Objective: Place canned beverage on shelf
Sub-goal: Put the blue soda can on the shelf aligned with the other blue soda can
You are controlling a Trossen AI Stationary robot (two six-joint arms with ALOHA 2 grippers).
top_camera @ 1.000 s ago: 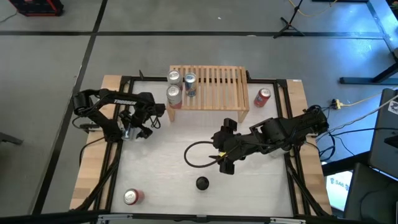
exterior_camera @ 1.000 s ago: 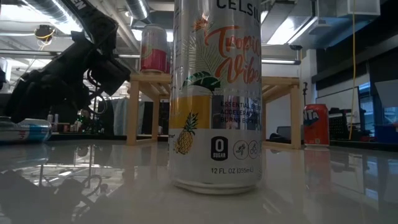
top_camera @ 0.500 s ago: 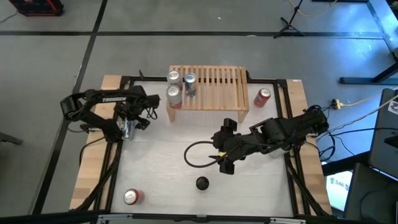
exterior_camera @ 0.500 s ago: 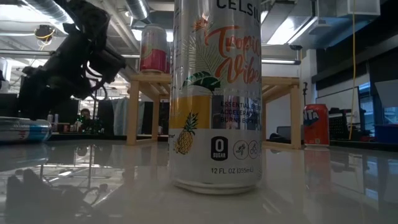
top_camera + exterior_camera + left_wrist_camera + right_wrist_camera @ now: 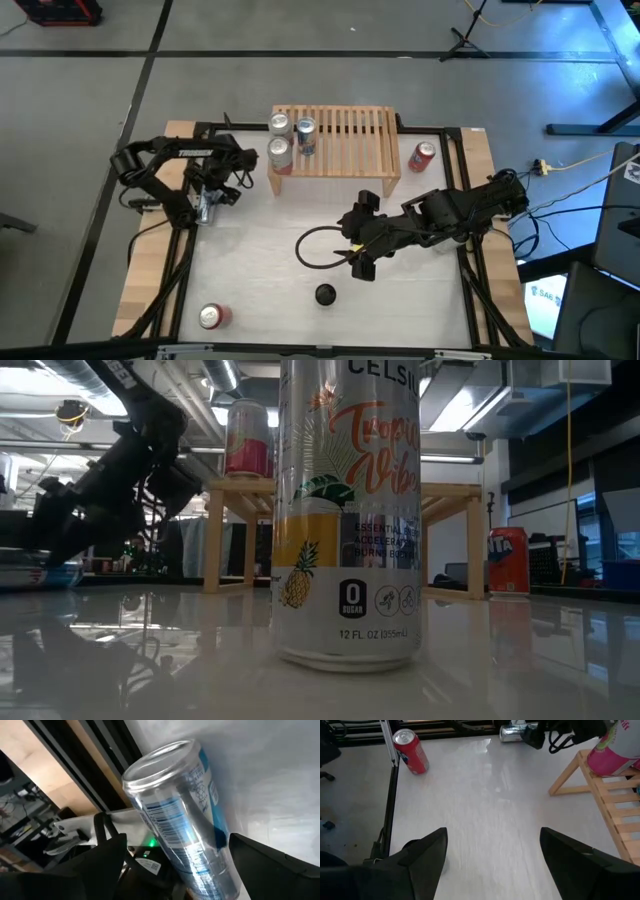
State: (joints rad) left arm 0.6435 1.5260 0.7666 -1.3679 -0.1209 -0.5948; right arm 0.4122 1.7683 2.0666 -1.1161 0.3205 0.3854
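Observation:
A silver and blue can (image 5: 182,815) lies on its side on the table by the left edge (image 5: 207,209). My left gripper (image 5: 212,197) is open and low over it, with one finger on each side of the can (image 5: 176,840). The light-wood shelf (image 5: 350,135) stands at the far middle, with three cans (image 5: 281,150) upright on its left end. My right gripper (image 5: 355,262) is open and empty above the table's middle (image 5: 492,840). My left gripper's fingers lie along the lying can, one on each side of the end nearer the wrist. One finger (image 5: 250,855) stands right beside the can's side (image 5: 222,845). I cannot tell whether it touches. The can rests on the table.
A red can (image 5: 422,155) stands right of the shelf and another (image 5: 212,316) at the near left. A tall pineapple-print can (image 5: 325,294) stands near the front middle, filling the low view (image 5: 348,510). A black cable loop (image 5: 310,250) hangs by the right arm.
My left gripper has shifted a little toward the table's far side and is now low over the lying can. The can has stayed where it was.

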